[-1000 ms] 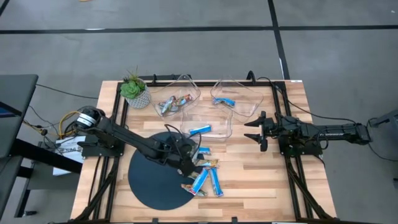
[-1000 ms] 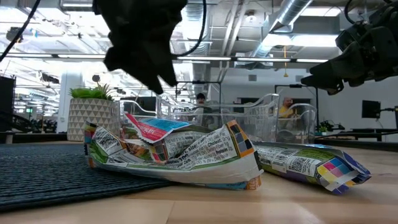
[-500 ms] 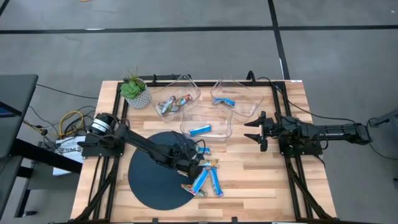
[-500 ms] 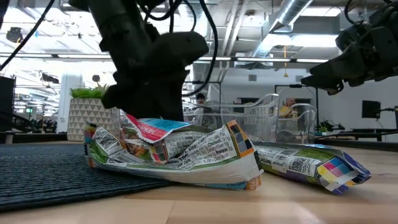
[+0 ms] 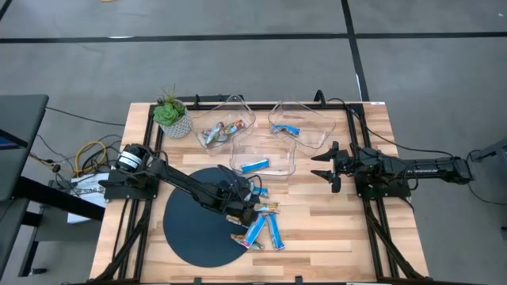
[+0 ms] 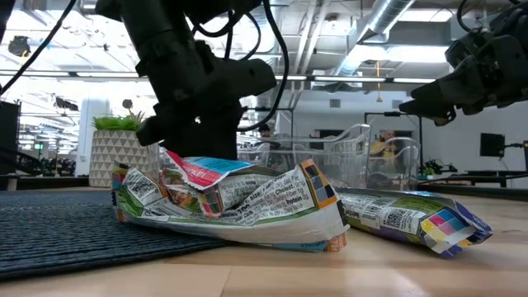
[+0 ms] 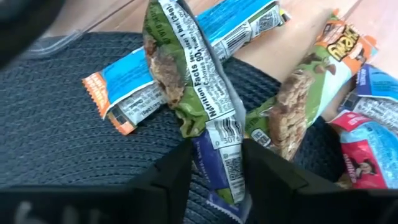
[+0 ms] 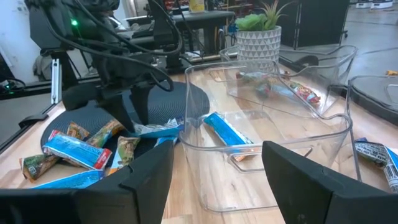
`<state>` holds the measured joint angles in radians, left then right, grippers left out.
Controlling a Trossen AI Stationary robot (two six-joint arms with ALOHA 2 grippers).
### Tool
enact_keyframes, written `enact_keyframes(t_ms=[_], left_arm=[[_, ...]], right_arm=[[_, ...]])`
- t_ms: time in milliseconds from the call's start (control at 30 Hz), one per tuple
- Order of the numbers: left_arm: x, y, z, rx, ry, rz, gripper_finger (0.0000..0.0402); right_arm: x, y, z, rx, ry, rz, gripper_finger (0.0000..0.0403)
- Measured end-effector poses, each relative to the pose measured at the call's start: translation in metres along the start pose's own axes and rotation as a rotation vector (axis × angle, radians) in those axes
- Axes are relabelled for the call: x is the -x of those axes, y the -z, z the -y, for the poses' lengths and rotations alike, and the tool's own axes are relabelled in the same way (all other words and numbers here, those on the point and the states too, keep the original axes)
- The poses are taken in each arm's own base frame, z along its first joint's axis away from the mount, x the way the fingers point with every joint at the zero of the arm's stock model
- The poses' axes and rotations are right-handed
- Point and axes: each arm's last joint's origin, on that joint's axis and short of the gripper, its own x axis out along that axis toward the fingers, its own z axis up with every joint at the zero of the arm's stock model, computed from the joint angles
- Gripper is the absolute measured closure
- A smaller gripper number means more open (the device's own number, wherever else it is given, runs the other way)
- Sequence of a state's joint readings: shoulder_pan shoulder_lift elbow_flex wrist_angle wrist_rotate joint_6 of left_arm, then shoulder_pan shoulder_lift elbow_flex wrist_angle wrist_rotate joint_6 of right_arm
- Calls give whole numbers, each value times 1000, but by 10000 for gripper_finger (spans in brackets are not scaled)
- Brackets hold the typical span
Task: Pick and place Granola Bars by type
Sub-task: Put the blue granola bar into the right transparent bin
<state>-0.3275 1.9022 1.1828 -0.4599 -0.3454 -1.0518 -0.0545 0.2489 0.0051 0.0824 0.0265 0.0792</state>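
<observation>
Wooden table [image 5: 333, 229] holding a round dark mat [image 5: 190, 229]; beside the mat, scattered granola bars [image 5: 265, 229], three clear bins [image 5: 273, 162], potted plant [image 5: 172, 116].

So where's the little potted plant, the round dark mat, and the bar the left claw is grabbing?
Plant [image 5: 170, 113], high view, its green leaves.
Mat [image 5: 186, 229], high view, bare left part.
Green bar [image 7: 199, 99], left wrist view, wrapper's middle, above the left claw [image 7: 216, 163].

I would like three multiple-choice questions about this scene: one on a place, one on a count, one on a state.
1. Where is the potted plant?
A. the table's far left corner
B. inside a bin
C. on the mat

2. How many clear bins stand on the table?
A. one
B. three
C. five

3. The left end effector is
A. raised and empty
B. closing on a green-wrapped granola bar
C. inside a bin

Key: 1 A, high view shows it; 2 B, three bins; 3 B, the bar sits between its fingers.
</observation>
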Motion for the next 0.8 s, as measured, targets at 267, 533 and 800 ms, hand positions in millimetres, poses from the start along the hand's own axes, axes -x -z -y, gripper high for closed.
enact_keyframes(t_ms=[267,533,800], left_arm=[[0,0,0,-57,2,5,366],[7,2,11,-177,90,28,375],[36,-4,28,-327,226,193,374]], right_arm=[[0,0,0,0,0,-1,163],[0,0,0,0,0,0,163],[0,0,0,0,0,-1,163]])
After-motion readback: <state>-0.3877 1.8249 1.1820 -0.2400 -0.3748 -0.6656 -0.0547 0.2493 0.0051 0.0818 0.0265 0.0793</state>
